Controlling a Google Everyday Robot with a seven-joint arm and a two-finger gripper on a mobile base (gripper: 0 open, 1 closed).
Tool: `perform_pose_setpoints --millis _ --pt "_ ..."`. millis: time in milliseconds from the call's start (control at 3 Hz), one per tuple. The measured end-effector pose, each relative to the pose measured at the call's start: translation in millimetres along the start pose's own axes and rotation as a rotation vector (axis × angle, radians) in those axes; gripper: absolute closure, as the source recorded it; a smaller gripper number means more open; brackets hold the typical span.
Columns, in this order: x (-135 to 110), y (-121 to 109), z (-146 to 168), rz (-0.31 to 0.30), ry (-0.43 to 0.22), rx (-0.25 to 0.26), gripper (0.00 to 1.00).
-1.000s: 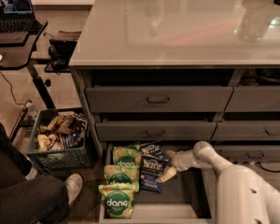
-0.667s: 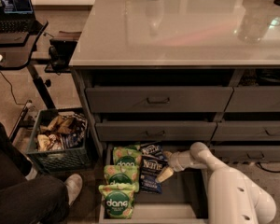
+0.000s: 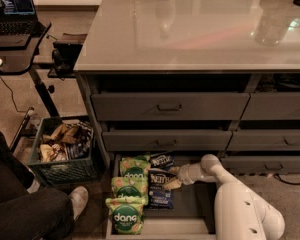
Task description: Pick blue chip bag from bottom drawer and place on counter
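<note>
The bottom drawer [image 3: 190,206] is pulled open at the foot of the cabinet. A navy-blue chip bag [image 3: 159,190] with white lettering lies flat in it, right of the green bags. A second blue bag [image 3: 161,160] lies behind it near the drawer's back. My gripper [image 3: 172,178] reaches in from the right on the white arm [image 3: 240,209] and sits at the nearer blue bag's right edge, touching or just above it. The pale-grey counter [image 3: 200,39] tops the cabinet above.
Three light-green "dang" bags [image 3: 126,215] lie in a row along the drawer's left side. Closed drawer fronts [image 3: 167,106] are above. A dark basket of snacks [image 3: 60,151] stands on the floor at left, by a person's leg and shoe [image 3: 77,199]. A desk with a laptop [image 3: 12,9] is at upper left.
My gripper has moved left along the drawer, from beside the blue bag onto its right edge. The nearer blue bag has shifted slightly left.
</note>
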State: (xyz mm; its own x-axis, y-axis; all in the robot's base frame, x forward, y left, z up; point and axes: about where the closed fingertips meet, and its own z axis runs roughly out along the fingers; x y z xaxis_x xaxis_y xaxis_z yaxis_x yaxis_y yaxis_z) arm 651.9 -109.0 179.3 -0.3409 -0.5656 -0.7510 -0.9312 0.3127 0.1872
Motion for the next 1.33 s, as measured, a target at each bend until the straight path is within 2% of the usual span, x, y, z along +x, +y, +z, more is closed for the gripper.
perform_pose_setpoints --millis 667,1000,1333 --pt "0.7 -2.2 6.7 0.013 -0.018 0.007 0.89" --pt "0.7 -2.1 6.7 0.013 -0.018 0.007 1.00" --pt "1.4 1.6 6.9 0.019 -0.023 -0.005 1.00"
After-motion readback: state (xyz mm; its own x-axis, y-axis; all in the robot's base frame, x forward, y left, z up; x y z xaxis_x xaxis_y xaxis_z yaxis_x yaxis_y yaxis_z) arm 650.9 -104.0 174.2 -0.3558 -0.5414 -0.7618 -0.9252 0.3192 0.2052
